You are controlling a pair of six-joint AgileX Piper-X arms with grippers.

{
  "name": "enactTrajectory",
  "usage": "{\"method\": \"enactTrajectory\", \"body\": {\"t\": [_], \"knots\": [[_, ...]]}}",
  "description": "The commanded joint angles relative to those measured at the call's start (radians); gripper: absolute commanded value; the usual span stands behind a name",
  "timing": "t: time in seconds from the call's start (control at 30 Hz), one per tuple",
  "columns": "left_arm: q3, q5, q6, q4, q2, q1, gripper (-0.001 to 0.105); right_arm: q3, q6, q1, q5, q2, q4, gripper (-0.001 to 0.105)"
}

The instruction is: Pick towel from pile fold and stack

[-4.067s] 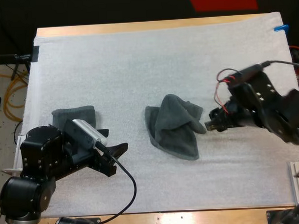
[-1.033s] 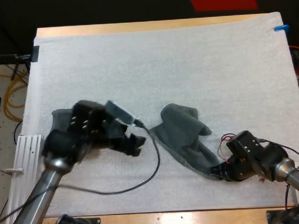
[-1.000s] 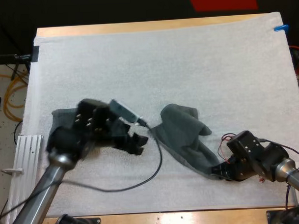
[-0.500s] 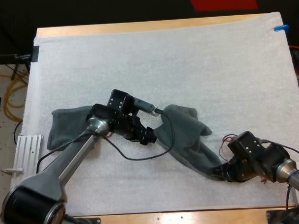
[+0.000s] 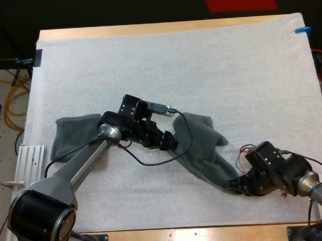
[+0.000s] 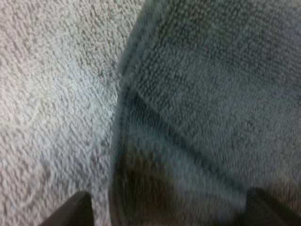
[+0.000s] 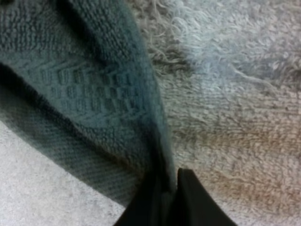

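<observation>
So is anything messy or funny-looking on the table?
Yes, the middle towel. It isn't flat or folded: it lies bunched and stretched slantwise across the mat, with one corner pinched in the right gripper. The open left gripper sits at its opposite edge. The other towel looks tidier.

Seen from high behind, facing forward and down over the whole mat (image 5: pixel 201 61); from both wrists, very close onto the same towel (image 5: pixel 201 145) lying on it.

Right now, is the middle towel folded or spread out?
Neither: the crumpled towel lies bunched and stretched, one corner pinched by the right gripper.
</observation>
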Motion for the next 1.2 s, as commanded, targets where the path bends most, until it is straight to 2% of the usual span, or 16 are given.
{"method": "enactTrajectory", "body": {"t": [0.0,0.3,0.47,0.53,0.63,0.73,0.8,0.93,1.0,1.17], "knots": [[-0.005,0.014,-0.01,0.005,-0.005,-0.003,0.062,0.0,0.001,0.0,0.002,-0.007,0.011,0.0],[-0.005,0.006,-0.079,0.005,0.042,-0.003,0.062,0.0,0.001,0.0,0.002,-0.007,0.011,0.0],[-0.005,0.108,-0.107,0.0,0.091,-0.003,0.062,0.0,0.001,0.0,0.002,-0.007,0.011,0.0],[-0.005,0.116,-0.11,-0.003,0.092,-0.003,0.061,0.0,0.001,0.0,0.002,-0.007,0.011,0.0],[-0.005,0.116,-0.11,-0.002,0.092,-0.003,0.047,0.0,0.001,0.0,0.002,-0.007,0.011,0.0],[-0.005,0.115,-0.11,-0.001,0.092,-0.003,0.023,0.0,0.001,0.0,0.002,-0.007,0.011,0.0],[-0.005,0.111,-0.107,0.002,0.092,-0.003,0.001,0.0,0.001,0.0,0.004,-0.007,0.011,0.0],[-0.005,0.111,-0.093,0.017,0.063,-0.003,0.0,-0.003,-0.006,0.0,0.006,-0.009,0.011,0.0],[-0.005,0.109,-0.071,0.037,0.022,-0.003,0.0,-0.016,-0.039,0.0,0.006,-0.02,0.014,0.0],[-0.005,0.063,-0.025,0.098,-0.185,-0.001,0.0,-0.123,-0.056,-0.002,0.084,-0.089,0.02,0.0]]}}
